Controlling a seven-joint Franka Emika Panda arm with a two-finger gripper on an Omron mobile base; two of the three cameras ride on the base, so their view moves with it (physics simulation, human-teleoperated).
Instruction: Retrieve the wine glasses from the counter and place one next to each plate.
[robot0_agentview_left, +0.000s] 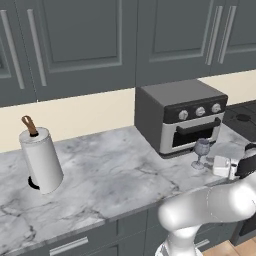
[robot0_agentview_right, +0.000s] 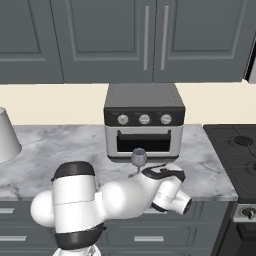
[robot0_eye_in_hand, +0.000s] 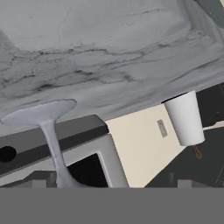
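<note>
1 glass (robot0_agentview_left: 201, 150) is what I have in sight, upright on the bench (robot0_agentview_left: 115, 175) near its front edge, just in front of the toaster oven (robot0_agentview_left: 182, 117) door. Standing on its foot like that, the thin stem is free all round, so I judge a sideways pinch on the stem or low bowl is the way in.

My gripper (robot0_agentview_left: 225, 166) sits low beside the glass on the stove side, wrist rolled so the hand view comes out upside down: foot (robot0_eye_in_hand: 40, 113) above, stem (robot0_eye_in_hand: 54, 148) running down toward the jaws. I read that low, level pose as lining up for the stem. Jaws are spread fully, gripping nothing.

Towards the far left of the bench stands a paper towel roll (robot0_agentview_left: 42, 159), well clear. I see no plates from here.
</note>
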